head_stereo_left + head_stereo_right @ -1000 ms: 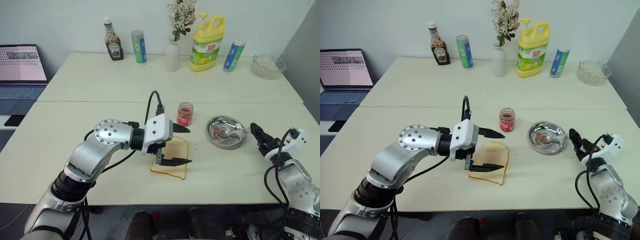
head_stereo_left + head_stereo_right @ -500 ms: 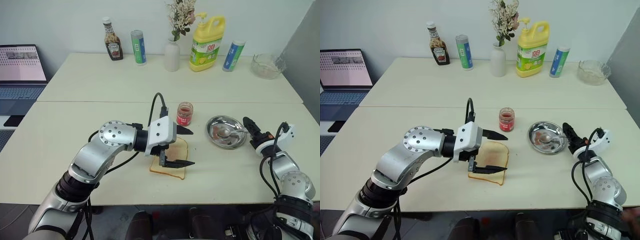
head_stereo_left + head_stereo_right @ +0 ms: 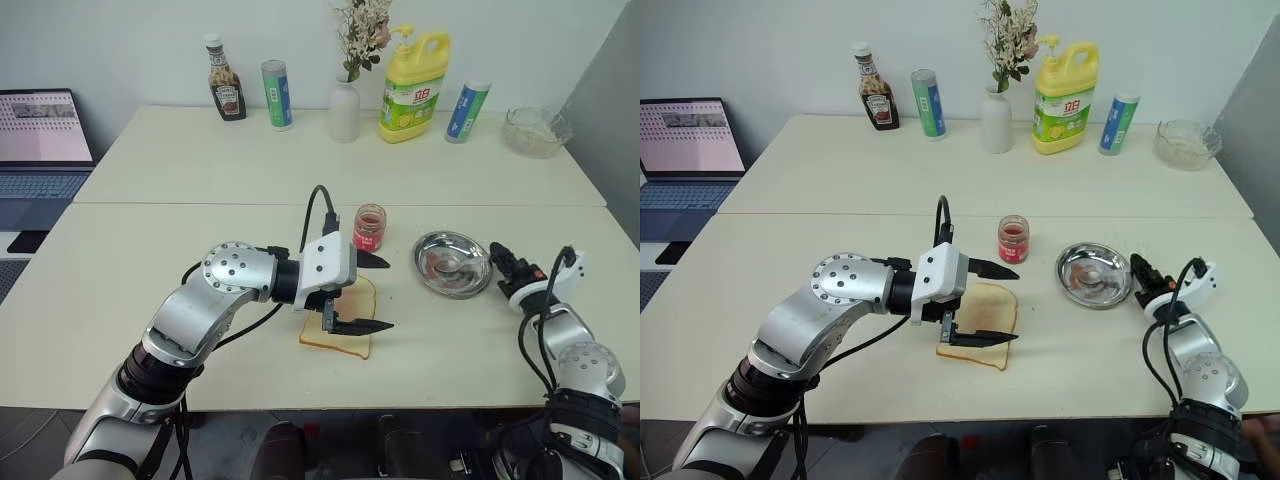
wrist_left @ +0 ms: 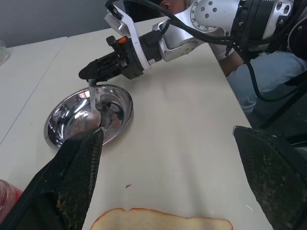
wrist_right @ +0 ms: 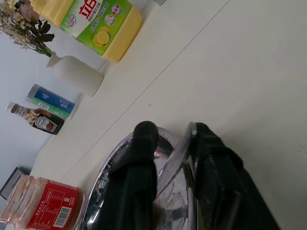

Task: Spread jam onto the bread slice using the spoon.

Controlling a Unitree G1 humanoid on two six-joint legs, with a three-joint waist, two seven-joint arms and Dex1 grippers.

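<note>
The bread slice (image 3: 341, 322) lies flat under the wide-spread left gripper (image 3: 375, 294); tan-faced, dark-crusted, probably soft. Just beyond it stands the jam (image 3: 369, 228). Farther right, the right gripper (image 4: 91, 74) is closing on the spoon (image 4: 92, 109), thin, shiny, likely stiff and slippery, by its handle tip over the steel dish (image 3: 452, 265).

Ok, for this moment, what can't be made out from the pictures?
- Whether the right gripper has a firm grip on the spoon: in the right wrist view its fingers flank the handle; contact is unclear.
- Jam on the bread slice: the left gripper covers part of it in the eye views; the left wrist view's edge cuts it off.
- What the steel dish holds: too small, glare.
</note>
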